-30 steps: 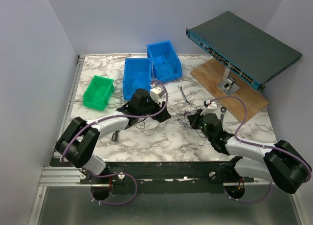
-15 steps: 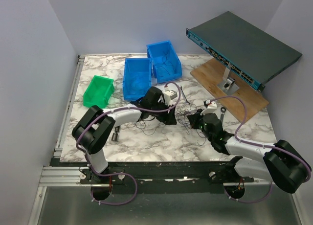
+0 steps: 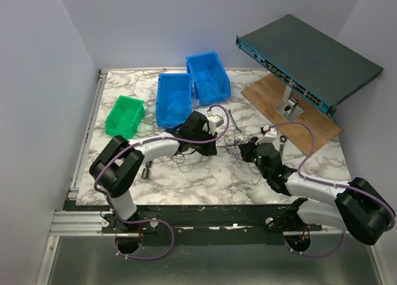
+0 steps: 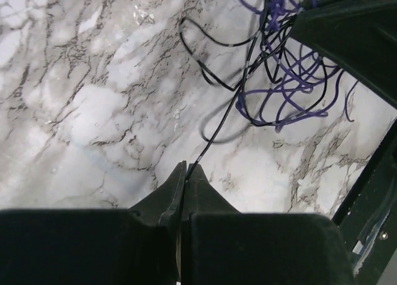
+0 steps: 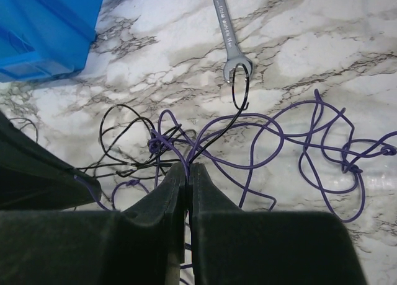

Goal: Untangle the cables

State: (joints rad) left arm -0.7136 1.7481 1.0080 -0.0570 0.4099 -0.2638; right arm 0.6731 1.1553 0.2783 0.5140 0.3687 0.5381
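Gripping cables [image 5: 160, 139]: left pincer [image 4: 185, 171] shut on a black one, right pincer [image 5: 188, 168] shut on several. Next, probably: pull apart gently.

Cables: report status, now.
Left gripper shut on black strand. Right gripper shut on cables, knotted between both. Wrench against one black loop.
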